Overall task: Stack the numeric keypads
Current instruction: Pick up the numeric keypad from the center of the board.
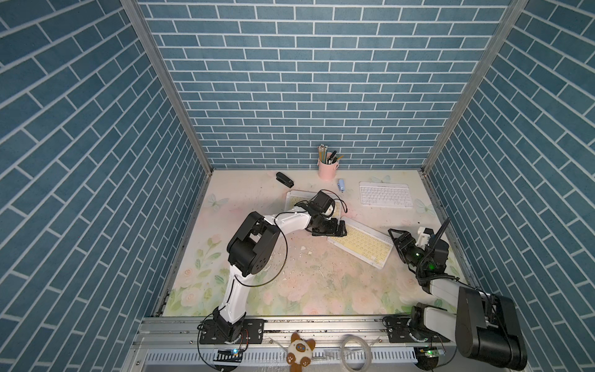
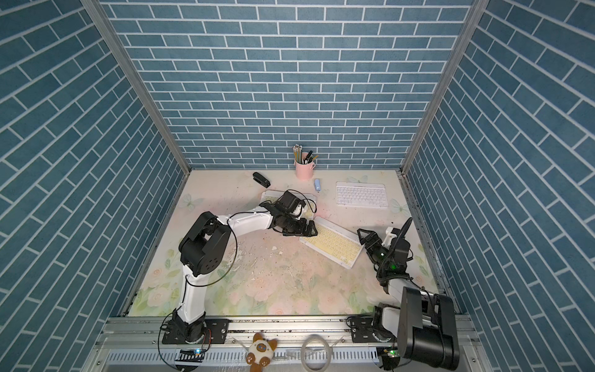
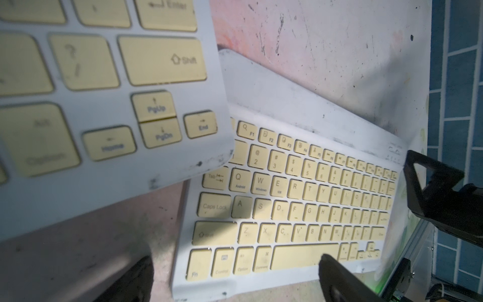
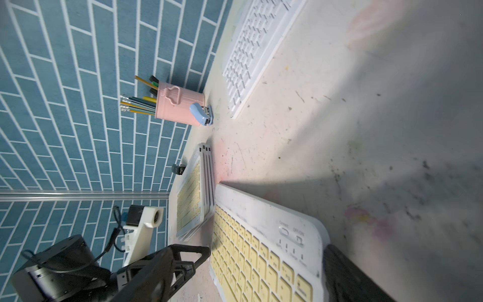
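Observation:
A loose keypad with pale yellow keys (image 1: 362,244) (image 3: 300,198) (image 4: 261,261) lies flat and askew mid-table. Its far end sits close to a stack of several keypads (image 1: 294,199) (image 4: 193,198) (image 3: 104,91) whose top one has yellow keys. A white-keyed keypad (image 1: 386,195) (image 4: 256,47) lies alone at the back right. My left gripper (image 1: 338,229) (image 3: 235,282) is open and straddles the loose keypad's front-left corner. My right gripper (image 1: 396,240) stands open at that keypad's right end, one dark finger (image 4: 347,277) beside its back corner.
A pink pencil cup (image 1: 327,169), a black stapler (image 1: 285,179) and a small blue item (image 1: 341,185) stand along the back. The right wall runs close behind the right arm. A plush toy (image 1: 301,352) and a tape ring sit on the front rail.

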You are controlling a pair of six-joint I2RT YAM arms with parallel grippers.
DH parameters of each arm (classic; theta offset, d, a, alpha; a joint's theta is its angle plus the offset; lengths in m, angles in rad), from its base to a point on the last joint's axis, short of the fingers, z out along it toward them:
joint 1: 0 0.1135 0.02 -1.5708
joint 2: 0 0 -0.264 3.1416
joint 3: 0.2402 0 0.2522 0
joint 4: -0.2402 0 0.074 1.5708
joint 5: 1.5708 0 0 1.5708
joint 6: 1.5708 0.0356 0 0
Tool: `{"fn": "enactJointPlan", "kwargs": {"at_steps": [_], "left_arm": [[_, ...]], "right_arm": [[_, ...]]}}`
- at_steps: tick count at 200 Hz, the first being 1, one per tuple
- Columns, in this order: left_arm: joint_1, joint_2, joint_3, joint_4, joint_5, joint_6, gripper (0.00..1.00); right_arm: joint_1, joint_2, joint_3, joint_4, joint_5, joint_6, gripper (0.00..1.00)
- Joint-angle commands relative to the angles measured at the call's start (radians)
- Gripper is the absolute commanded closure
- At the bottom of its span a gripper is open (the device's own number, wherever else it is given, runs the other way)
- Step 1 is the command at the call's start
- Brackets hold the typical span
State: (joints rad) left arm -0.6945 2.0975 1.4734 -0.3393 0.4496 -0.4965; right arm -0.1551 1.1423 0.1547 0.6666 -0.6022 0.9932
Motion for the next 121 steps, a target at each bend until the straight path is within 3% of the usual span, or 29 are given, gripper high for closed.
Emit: {"fn": "enactJointPlan", "kwargs": {"at_steps": [1, 121], "left_arm": [[-0.008, 0.025, 0.0, -0.03, 0.004, 0.009, 0.01], [-0.008, 0.023, -0.016, -0.014, 0.012, 0.002, 0.01]], "right_arm": [[0.012, -0.057, 0.002, 0.03, -0.046, -0.024, 0.11], [0.143, 0.018, 0.053, 0.216, -0.036, -0.008, 0.13]]}}
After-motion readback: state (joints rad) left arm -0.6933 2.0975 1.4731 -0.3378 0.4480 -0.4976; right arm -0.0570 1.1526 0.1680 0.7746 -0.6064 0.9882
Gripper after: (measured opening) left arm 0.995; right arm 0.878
